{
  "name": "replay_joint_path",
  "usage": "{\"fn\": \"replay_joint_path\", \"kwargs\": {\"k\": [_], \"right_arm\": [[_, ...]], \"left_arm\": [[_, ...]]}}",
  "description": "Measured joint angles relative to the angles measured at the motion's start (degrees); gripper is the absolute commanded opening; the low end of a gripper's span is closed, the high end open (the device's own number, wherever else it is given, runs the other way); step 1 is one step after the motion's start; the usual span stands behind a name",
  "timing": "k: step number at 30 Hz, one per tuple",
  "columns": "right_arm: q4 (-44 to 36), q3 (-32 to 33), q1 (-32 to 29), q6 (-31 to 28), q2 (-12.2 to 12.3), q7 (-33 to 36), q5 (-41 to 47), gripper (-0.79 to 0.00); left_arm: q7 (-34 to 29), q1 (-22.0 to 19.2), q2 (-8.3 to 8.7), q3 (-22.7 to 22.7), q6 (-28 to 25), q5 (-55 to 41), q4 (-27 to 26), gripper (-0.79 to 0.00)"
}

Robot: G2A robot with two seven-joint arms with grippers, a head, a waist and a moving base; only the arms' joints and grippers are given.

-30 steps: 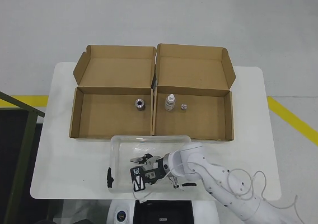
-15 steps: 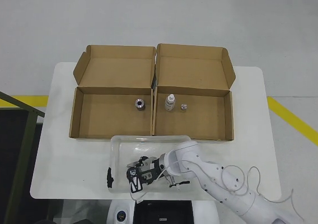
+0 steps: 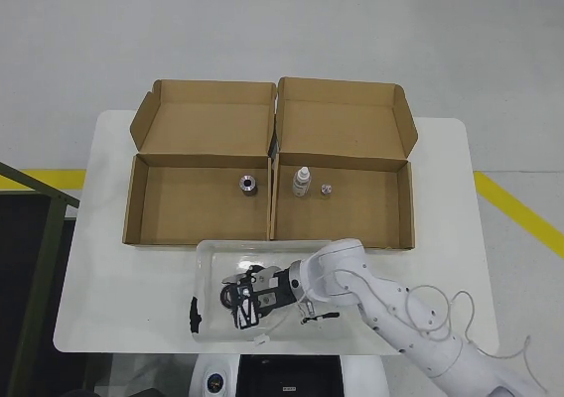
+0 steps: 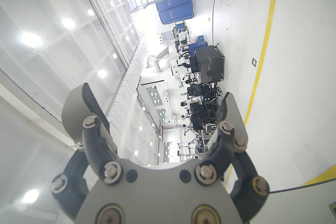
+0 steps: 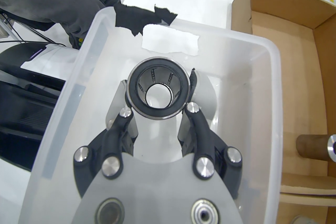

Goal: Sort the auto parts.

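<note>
**While the right gripper squeezes a ring in the tub**

Where the right gripper [image 5: 158, 87] hangs inside the clear tub [image 5: 273, 78], its two fingers are pressed on a round metal ring [image 5: 160, 111], one finger on each side. The right wrist view looks straight down the ring. It is hollow, black on its face and shiny inside, and the tub floor shows through the hole. In the top view the same ring [image 3: 230, 295] is just a little dark loop at the tip of the gripper [image 3: 245, 303], and its inside is too small to make out. I cannot tell if the ring touches the tub floor.

The tub walls stand all around the gripper. A torn bit of black tape [image 5: 136, 19] sticks on the rim just past the ring.

The top view shows the white table [image 3: 113, 248] with two open boxes beyond the tub, well apart from the gripper. The left box [image 3: 163, 213] holds a metal knob [image 3: 247, 184]. The right box [image 3: 371, 213] holds a white bottle [image 3: 303, 181] and a tiny metal part [image 3: 327, 189], side by side.

The left gripper [image 4: 156, 93] has its fingers spread wide with nothing between them, and it points out into the big room.
</note>
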Motion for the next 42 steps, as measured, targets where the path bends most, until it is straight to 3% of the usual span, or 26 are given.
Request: {"fn": "replay_joint_path", "kwargs": {"k": [25,42], "right_arm": [[-9.1,10.3,0.3,0.7,2.3,-2.7,5.6,-0.785],[-6.7,12.2,3.9,4.0,2.3,-4.4,8.5,-0.785]], "left_arm": [[0.0,0.0,0.00,0.0,0.0,0.0,0.0,0.000],[0.0,0.0,0.00,0.0,0.0,0.0,0.0,0.000]]}}
